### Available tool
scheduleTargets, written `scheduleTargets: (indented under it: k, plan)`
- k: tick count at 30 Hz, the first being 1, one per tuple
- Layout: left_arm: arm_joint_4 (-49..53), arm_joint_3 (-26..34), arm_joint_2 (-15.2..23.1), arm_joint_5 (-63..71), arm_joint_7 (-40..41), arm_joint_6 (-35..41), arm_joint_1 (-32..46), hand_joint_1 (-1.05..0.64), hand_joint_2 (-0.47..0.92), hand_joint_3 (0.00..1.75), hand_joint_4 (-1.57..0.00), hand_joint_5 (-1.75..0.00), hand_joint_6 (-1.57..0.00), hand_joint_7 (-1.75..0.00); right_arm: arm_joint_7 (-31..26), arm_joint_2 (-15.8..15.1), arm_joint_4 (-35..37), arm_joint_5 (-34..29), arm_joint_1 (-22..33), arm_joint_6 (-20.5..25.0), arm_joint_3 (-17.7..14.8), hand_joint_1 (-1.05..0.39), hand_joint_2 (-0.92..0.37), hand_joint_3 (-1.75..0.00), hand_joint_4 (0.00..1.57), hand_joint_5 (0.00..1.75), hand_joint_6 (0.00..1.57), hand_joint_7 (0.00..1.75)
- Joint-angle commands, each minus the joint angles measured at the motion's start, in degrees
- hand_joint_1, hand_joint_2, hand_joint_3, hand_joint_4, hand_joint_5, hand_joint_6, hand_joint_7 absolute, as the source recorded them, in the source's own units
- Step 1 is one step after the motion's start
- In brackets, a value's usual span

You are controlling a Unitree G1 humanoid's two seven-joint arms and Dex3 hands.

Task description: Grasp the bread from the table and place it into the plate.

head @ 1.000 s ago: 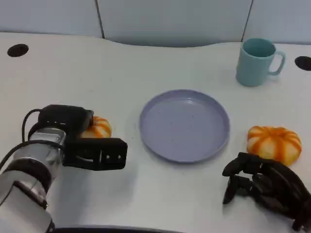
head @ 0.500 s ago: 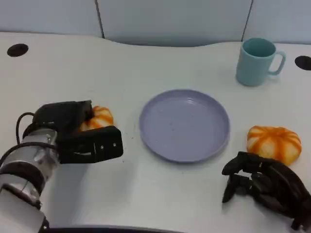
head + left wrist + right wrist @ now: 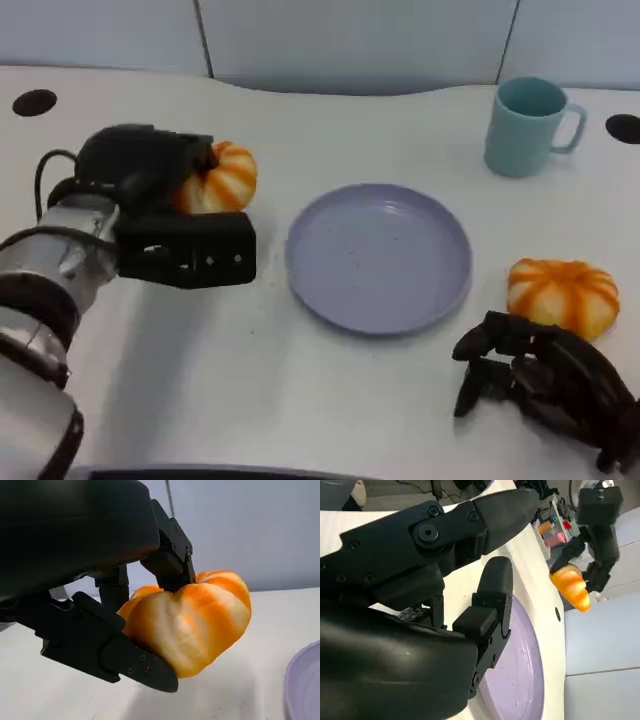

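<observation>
The left robot hand (image 3: 165, 215), gripping the pumpkin-shaped bread (image 3: 218, 178), has raised it off the bench (image 3: 300, 400) since a second ago, so transfer can follow to the bare purple plate (image 3: 379, 256), short of a second bread (image 3: 563, 295), the teal mug (image 3: 530, 126) and the right robot hand (image 3: 545, 385), curled on nothing.

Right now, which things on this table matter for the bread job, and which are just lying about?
In the job:
bread roll, held by the left hand
purple plate

Lying about:
second bread roll, beside the right hand
teal mug
</observation>
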Motion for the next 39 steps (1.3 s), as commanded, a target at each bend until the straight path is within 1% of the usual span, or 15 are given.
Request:
scheduleTargets:
  k: [1, 4, 5, 7, 9, 13, 16, 22, 23, 24, 25, 28, 31, 34, 39]
  plan:
    - [-1.07, -2.07, -1.39, 1.99, 0.66, -0.46, -2.87, -0.29, 0.88, 0.0, -0.73, -1.75, -0.83, -0.88, -0.66, 0.29, 1.77, -0.95, 1.66, 0.78, 0.47, -0.55, -0.92, -0.05, 0.62, 1.42, 0.71, 0.99]
    - [-1.0, -3.32, -2.89, 2.98, 0.6, -1.89, -3.62, -0.32, 0.87, 0.0, -0.76, -1.65, -1.02, -0.42, 0.02, 0.33, 1.64, -0.64, 1.56, 1.44, 0.46, -0.54, -0.92, -0.05, 0.62, 1.41, 0.7, 0.98]
    - [-0.95, -3.69, -3.5, 3.26, 0.84, -2.23, -3.83, -0.33, 0.86, 0.0, -0.76, -1.67, -1.07, -0.32, -0.09, 0.37, 1.58, -0.7, 1.59, 1.51, 0.51, -0.54, -0.92, -0.05, 0.62, 1.4, 0.7, 0.98]
    - [-0.96, -4.11, -4.74, 3.42, 1.47, -2.65, -4.1, -0.34, 0.87, 0.01, -0.76, -1.72, -1.12, -0.27, -0.15, 0.48, 1.63, -0.7, 1.6, 1.69, 0.48, -0.53, -0.92, -0.05, 0.62, 1.4, 0.71, 0.98]
    - [-1.1, -4.52, -5.86, 3.5, 1.76, -3.42, -4.35, -0.32, 0.9, 0.01, -0.79, -1.74, -0.99, -0.6, 0.19, 0.58, 1.63, -0.62, 1.58, 1.61, 0.47, -0.51, -0.92, -0.05, 0.63, 1.39, 0.71, 0.98]
    - [-1.15, -5.1, -8.03, 3.64, 2.86, -5.64, -4.91, -0.32, 0.9, 0.0, -0.8, -1.75, -0.91, -0.72, 0.32, 0.41, 1.01, -0.6, 1.58, 3.25, 0.67, -0.51, -0.92, -0.05, 0.63, 1.4, 0.7, 0.99]
    - [-0.67, -6.09, -9.96, 4.19, 3.91, -6.38, -5.51, -0.33, 0.91, 0.03, -0.85, -1.75, -0.7, -1.32, 0.66, 0.32, 0.53, -0.78, 1.66, 3.02, 0.87, -0.53, -0.92, -0.05, 0.61, 1.4, 0.69, 0.99]
    - [0.13, -7.36, -12.56, 5.13, 5.8, -8.48, -5.96, -0.28, 0.91, 0.03, -0.9, -1.75, -0.62, -1.71, -0.31, 0.3, 0.41, -0.82, 1.44, 4.71, 1.05, -0.5, -0.92, -0.04, 0.6, 1.42, 0.67, 1.02]
    - [0.23, -7.78, -12.99, 5.53, 6.17, -8.49, -5.92, -0.29, 0.91, 0.04, -0.9, -1.75, -0.61, -1.67, -0.27, 0.38, 0.5, -0.65, 1.48, 4.59, 0.9, -0.49, -0.92, -0.03, 0.61, 1.42, 0.67, 1.02]
    - [0.31, -8.16, -13.39, 5.85, 6.53, -8.5, -5.82, -0.3, 0.9, 0.03, -0.92, -1.75, -0.69, -1.33, 0.06, 0.39, 1.08, -0.62, 1.41, 3.8, 0.77, -0.48, -0.92, -0.04, 0.61, 1.41, 0.67, 1.01]
    - [0.41, -8.54, -13.86, 6.12, 6.74, -8.36, -5.7, -0.31, 0.9, 0.03, -0.93, -1.75, -0.73, -1.2, 0.58, 0.38, 2.02, -0.54, 1.24, 2.84, 0.56, -0.48, -0.92, -0.04, 0.61, 1.41, 0.66, 1.0]
    - [0.78, -9.58, -14.97, 6.89, 7.12, -7.89, -5.54, -0.32, 0.87, 0.01, -0.94, -1.75, -0.8, -1.0, 1.71, 0.45, 4.07, -0.28, 0.76, 1.03, 0.04, -0.49, -0.92, -0.05, 0.63, 1.38, 0.68, 0.94]
    - [1.31, -10.61, -15.86, 7.84, 6.89, -7.4, -5.52, -0.35, 0.88, 0.01, -0.96, -1.75, -0.84, -0.94, 1.29, 0.42, 4.55, -0.52, 0.53, 0.89, -0.01, -0.48, -0.92, -0.04, 0.65, 1.37, 0.7, 0.93]
    - [1.52, -11.74, -16.33, 8.77, 7.16, -6.27, -5.59, -0.32, 0.88, 0.01, -0.98, -1.75, -0.8, -1.08, 1.19, 0.3, 5.0, -0.87, 0.32, 0.34, 0.14, -0.49, -0.92, -0.03, 0.66, 1.36, 0.71, 0.91]
    - [1.62, -12.25, -16.58, 9.18, 6.68, -5.3, -5.59, -0.34, 0.88, 0.01, -0.93, -1.75, -0.78, -1.06, 1.13, 0.07, 4.42, -1.34, 0.29, 0.22, 0.57, -0.5, -0.92, -0.04, 0.66, 1.37, 0.7, 0.91]
